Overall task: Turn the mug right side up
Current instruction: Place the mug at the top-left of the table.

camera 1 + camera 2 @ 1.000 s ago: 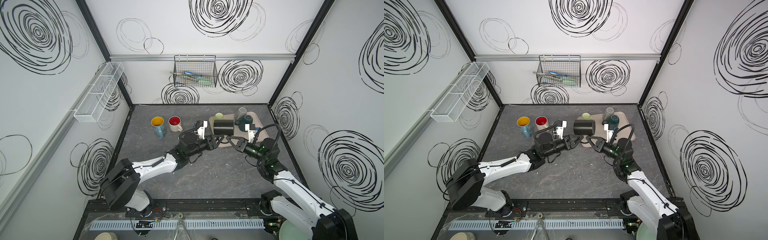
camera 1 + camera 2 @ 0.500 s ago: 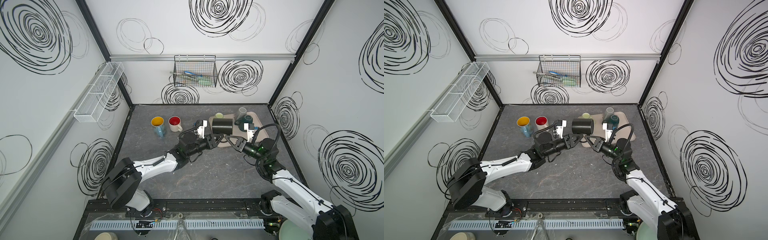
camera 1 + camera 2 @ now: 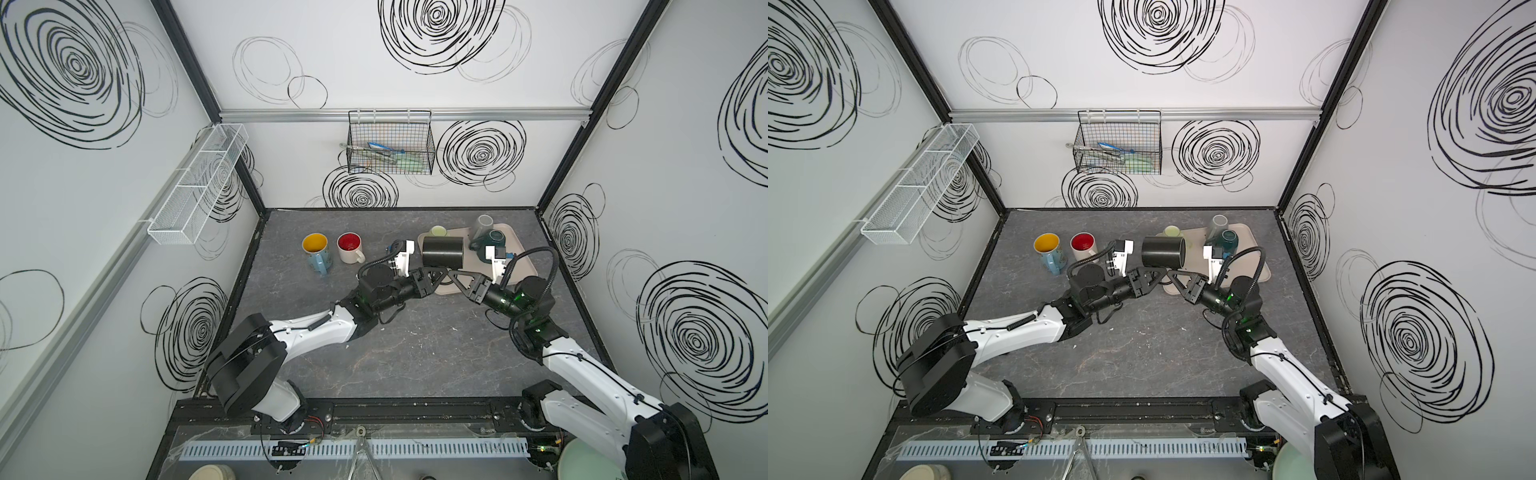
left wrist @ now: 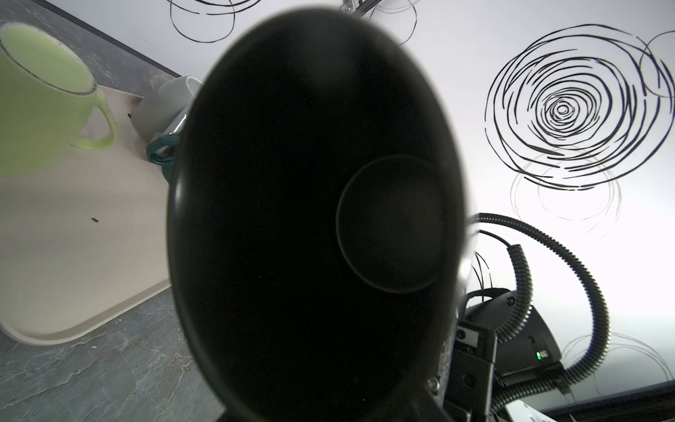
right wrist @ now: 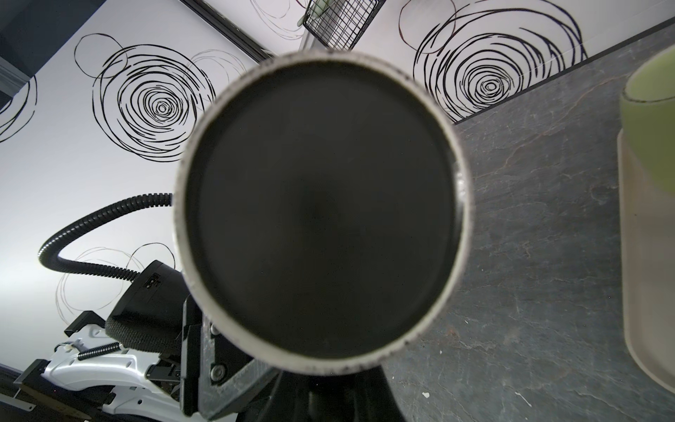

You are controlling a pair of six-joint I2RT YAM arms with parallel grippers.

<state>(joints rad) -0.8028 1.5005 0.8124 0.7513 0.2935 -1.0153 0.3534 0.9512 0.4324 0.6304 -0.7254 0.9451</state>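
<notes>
My right gripper [image 3: 456, 275], jaws pressed together beneath the black mug [image 3: 442, 252], holds it aloft on its side over the front-left corner of the tray [image 3: 509, 232]. The mug's base faces my right wrist camera, its mouth my left. My left gripper [image 3: 436, 274] meets it tip to tip under the mug; whether those jaws are wide, narrow or gripping, I cannot tell.

Six mugs are on show. One is the black mug in the air. Three are on the tray: a pale green mug [image 3: 437, 230] at its back-left corner, and a grey mug [image 3: 482, 224] and a teal mug [image 3: 494, 239] together at its back edge. Two stand on the table [image 3: 415, 353] well to the tray's left, a yellow-lined mug [image 3: 316, 249] and a red-lined mug [image 3: 349, 247].

There is one tray, one black wire basket [image 3: 390, 153] on the wall behind it, and one white mesh rack [image 3: 199, 187] far to its left.

Against a second ago, the black mug has barely shifted, and both arms keep much the same pose.
</notes>
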